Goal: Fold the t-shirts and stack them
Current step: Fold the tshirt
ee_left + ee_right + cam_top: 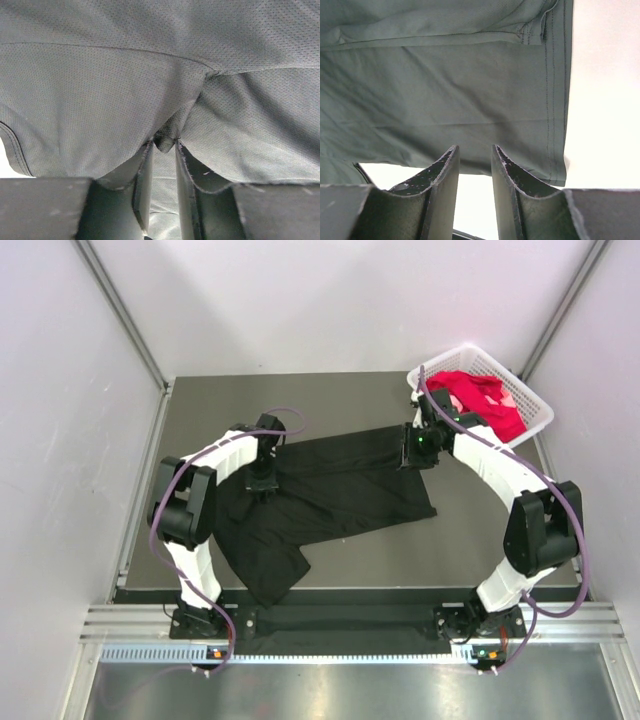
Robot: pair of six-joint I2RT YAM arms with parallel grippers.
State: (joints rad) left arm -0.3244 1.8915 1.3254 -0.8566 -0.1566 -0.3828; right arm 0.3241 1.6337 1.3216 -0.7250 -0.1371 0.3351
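From above, the black shirt (340, 485) lies askew on the table (200, 400), left claw (263, 483) on its left part, right claw (417, 450) at its far edge, red shirt (480, 390) and pink shirt (507, 397) in the basket (535, 410): the first fold looks in hand. The left wrist view alone shows cloth nipped between near-closed fingers (142, 190). The right wrist view shows narrowly parted jaws above the shirt, holding nothing, so the next move calls for a sure hold before folding.

Blk t-shirt (340, 490) on table (200, 410); red shirt (470, 390) in basket (515, 383)
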